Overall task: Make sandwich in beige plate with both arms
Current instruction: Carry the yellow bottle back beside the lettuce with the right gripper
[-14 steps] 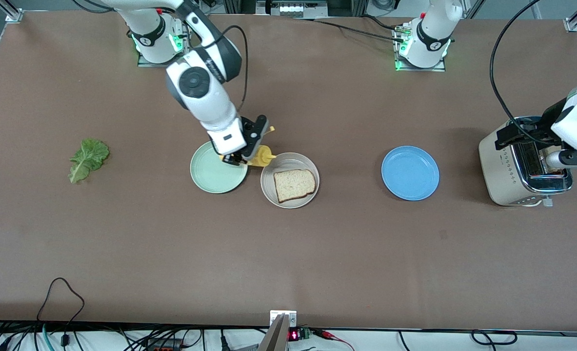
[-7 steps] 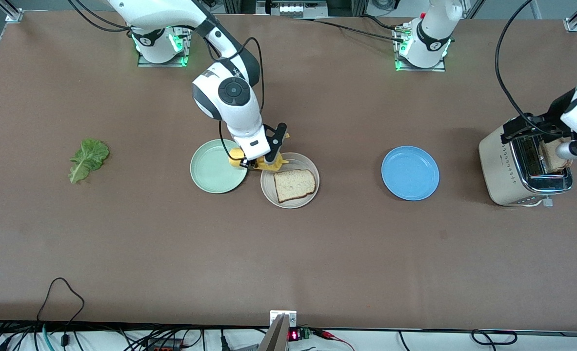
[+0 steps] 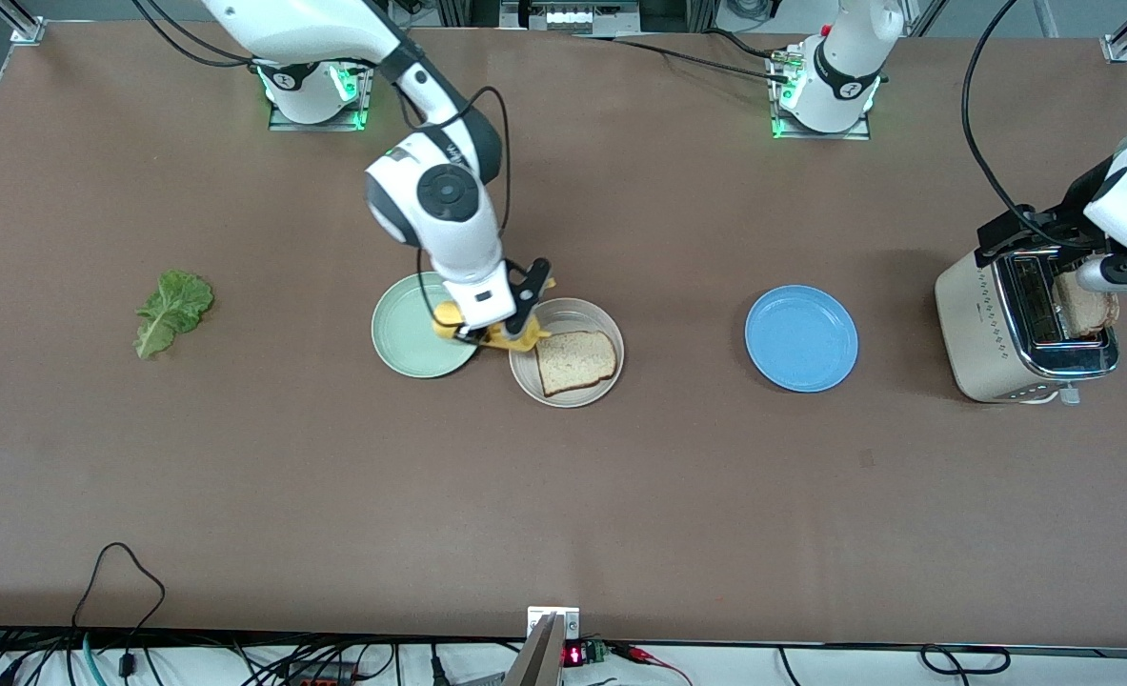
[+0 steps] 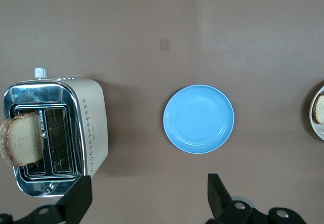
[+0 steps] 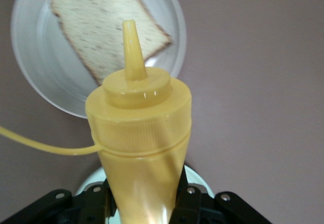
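Item 1. Beige plate [image 3: 522, 377], nearest the front camera of the three plates. It carried one bread slice [image 3: 574, 362], lying flat and bare. I judged the sandwich barely begun: bottom slice down, no sauce, leaf or top slice on it.

Item 2. Blue plate [image 3: 800, 338], toward my left arm's end of the table. Nothing on it.

Item 3. Mint-green plate [image 3: 409, 335], just beside the beige one, toward my right arm's end. Partly hidden under my right wrist.

Item 4. Lettuce leaf [image 3: 172, 311], well apart from the plates, near my right arm's end of the table. Untouched.

Item 5. Toaster [image 3: 999, 333], at my left arm's end. A second slice [image 4: 21, 139] stood up out of one slot.

Item 6. Right claw [image 3: 483, 332], over the gap between the mint and beige plates. It was clamped on a yellow squeeze bottle [image 5: 139, 133], nozzle tipped toward the bread. Step in hand, by my reckoning: saucing the slice. Next move called for carrying the bottle away from the bread, then setting it down.

Item 7. Left claw [image 4: 149, 191], over the table beside the toaster. Fingers spread wide, gripping nothing.
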Controlling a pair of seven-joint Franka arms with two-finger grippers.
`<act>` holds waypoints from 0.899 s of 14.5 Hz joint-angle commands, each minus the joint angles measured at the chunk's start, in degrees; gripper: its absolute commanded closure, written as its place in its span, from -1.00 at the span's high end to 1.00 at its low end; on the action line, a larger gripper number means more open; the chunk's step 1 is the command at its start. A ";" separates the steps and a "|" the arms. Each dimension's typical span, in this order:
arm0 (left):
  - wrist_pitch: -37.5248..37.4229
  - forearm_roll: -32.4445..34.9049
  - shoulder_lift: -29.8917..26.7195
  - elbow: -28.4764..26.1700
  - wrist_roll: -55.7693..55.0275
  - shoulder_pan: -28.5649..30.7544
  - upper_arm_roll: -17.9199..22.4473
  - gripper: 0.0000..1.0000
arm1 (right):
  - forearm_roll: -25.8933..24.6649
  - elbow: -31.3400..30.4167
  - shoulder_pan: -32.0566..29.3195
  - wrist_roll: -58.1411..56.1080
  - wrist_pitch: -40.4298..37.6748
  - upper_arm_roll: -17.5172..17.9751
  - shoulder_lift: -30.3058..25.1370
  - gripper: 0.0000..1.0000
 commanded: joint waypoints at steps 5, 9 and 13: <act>1.02 0.57 0.77 2.05 -1.96 0.45 -0.61 1.00 | 26.67 -9.98 -20.15 -32.65 -6.32 3.66 -14.75 -0.99; -2.31 0.49 0.51 3.02 -0.65 0.80 -0.08 1.00 | 43.01 -15.16 -31.22 -55.13 -12.47 3.66 -19.68 -0.99; -1.37 0.31 0.33 2.67 -0.39 0.89 -0.61 1.00 | 55.35 -20.17 -41.78 -80.29 -16.35 3.57 -18.81 -0.98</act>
